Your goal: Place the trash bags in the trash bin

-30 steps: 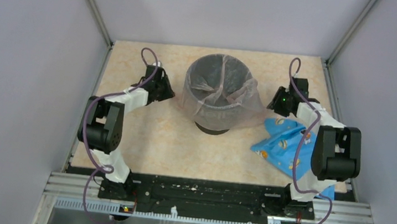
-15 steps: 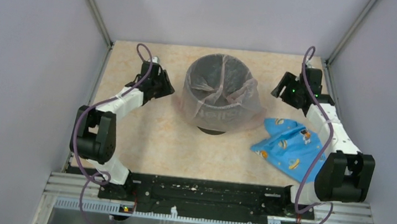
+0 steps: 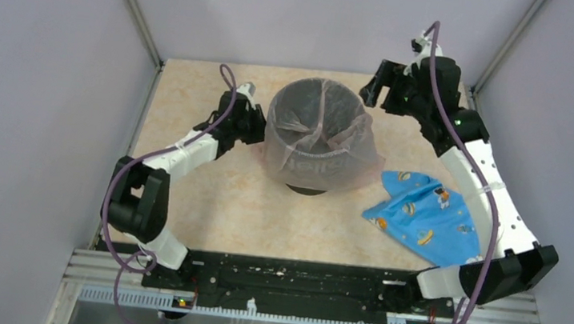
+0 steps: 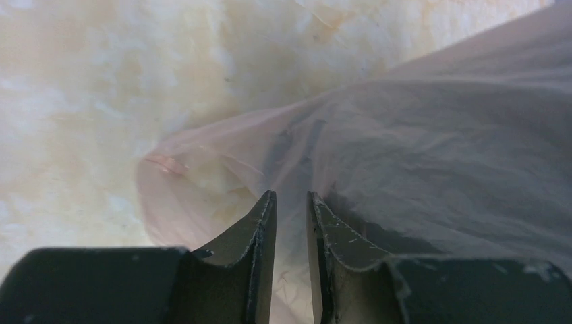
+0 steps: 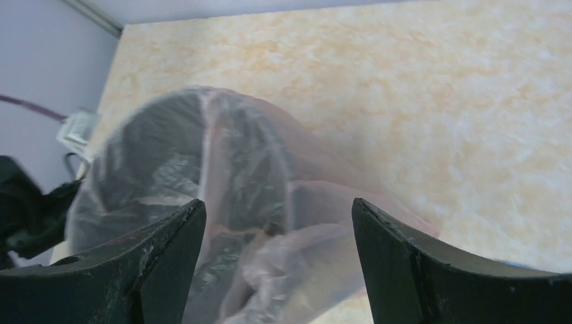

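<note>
The bag [image 3: 349, 148] was thin translucent pale-pink plastic film, crinkled and faintly glossy. The bin [image 3: 307, 187] under it looked like matt black plastic. The worktop [image 3: 247, 206] was smooth, with a marbled beige finish. A cloth [image 3: 423, 216] near the right edge was soft blue printed fabric. The left hand [image 4: 291, 202] had matt black plastic fingers [image 4: 260, 236], scuffed along their edges.

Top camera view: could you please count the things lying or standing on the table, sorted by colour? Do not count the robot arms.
Pale pink, translucent: 1, the trash bag, draped over the bin
Black: 1, the trash bin
Blue, with small printed pictures: 1, the cloth
Total: 3
</note>
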Action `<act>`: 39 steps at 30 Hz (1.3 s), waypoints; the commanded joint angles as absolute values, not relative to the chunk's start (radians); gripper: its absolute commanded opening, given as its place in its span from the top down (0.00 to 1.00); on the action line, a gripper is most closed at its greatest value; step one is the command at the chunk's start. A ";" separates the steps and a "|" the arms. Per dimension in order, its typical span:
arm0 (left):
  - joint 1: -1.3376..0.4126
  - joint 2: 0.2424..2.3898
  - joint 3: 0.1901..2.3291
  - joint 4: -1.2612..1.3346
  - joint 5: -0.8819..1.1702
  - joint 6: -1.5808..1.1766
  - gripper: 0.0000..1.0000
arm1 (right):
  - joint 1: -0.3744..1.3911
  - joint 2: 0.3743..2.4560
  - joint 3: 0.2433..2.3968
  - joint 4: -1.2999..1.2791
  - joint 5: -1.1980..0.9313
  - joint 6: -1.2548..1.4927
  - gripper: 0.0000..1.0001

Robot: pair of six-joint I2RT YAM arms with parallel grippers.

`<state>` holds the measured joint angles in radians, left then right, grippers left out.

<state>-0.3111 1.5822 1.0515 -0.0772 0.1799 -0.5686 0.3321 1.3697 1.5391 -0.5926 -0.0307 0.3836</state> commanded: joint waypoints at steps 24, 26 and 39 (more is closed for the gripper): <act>-0.585 1.436 0.788 0.125 0.050 -0.739 0.69 | 0.659 1.614 1.735 -0.945 0.140 0.226 0.17; -0.585 1.418 0.806 0.087 0.022 -0.728 0.67 | 0.659 1.624 1.717 -0.939 0.150 0.233 0.17; -0.570 1.330 0.824 0.013 -0.040 -0.653 0.64 | 0.660 1.681 1.597 -0.835 0.142 0.276 0.18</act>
<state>-0.5808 1.3602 0.7986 0.0151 -0.0177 -0.6876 0.6460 1.6665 1.6371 -0.8913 0.1349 0.2546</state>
